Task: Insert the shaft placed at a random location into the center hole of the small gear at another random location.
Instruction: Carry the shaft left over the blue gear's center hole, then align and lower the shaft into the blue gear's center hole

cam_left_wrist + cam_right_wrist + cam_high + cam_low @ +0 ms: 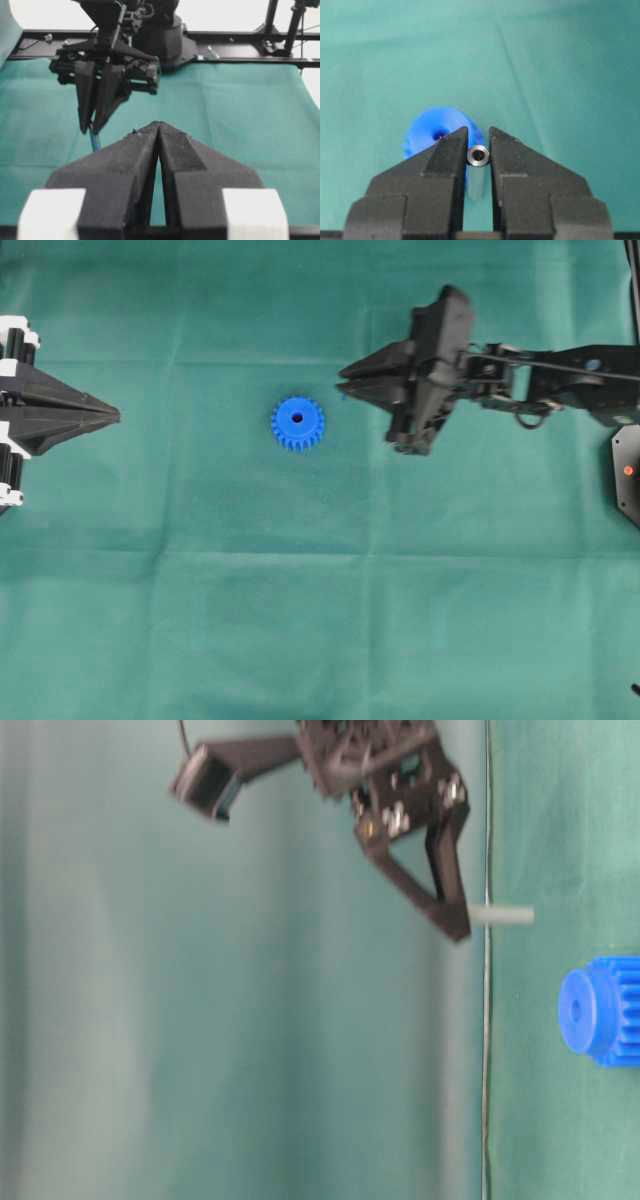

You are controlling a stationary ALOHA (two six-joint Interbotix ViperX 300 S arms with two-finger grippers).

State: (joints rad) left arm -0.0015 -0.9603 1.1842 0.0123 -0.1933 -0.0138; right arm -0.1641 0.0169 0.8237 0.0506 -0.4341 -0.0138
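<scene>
The small gear (297,423), bright blue and toothed, lies flat on the green cloth near the middle, its dark center hole (297,418) facing up. My right gripper (345,380) hovers above the cloth just right of the gear and is shut on the shaft (479,155). Seen end-on, the shaft is a shiny ring between the fingertips. From table level, the shaft (503,915) sticks out past the fingertips toward the cloth, off to one side of the gear (600,1010). My left gripper (118,415) rests shut and empty at the left edge, pointing at the gear.
Green cloth (320,620) covers the whole table, with faint fold lines. The right arm's black base plate (628,470) sits at the right edge. A black frame rail (240,60) runs along the far side of the cloth.
</scene>
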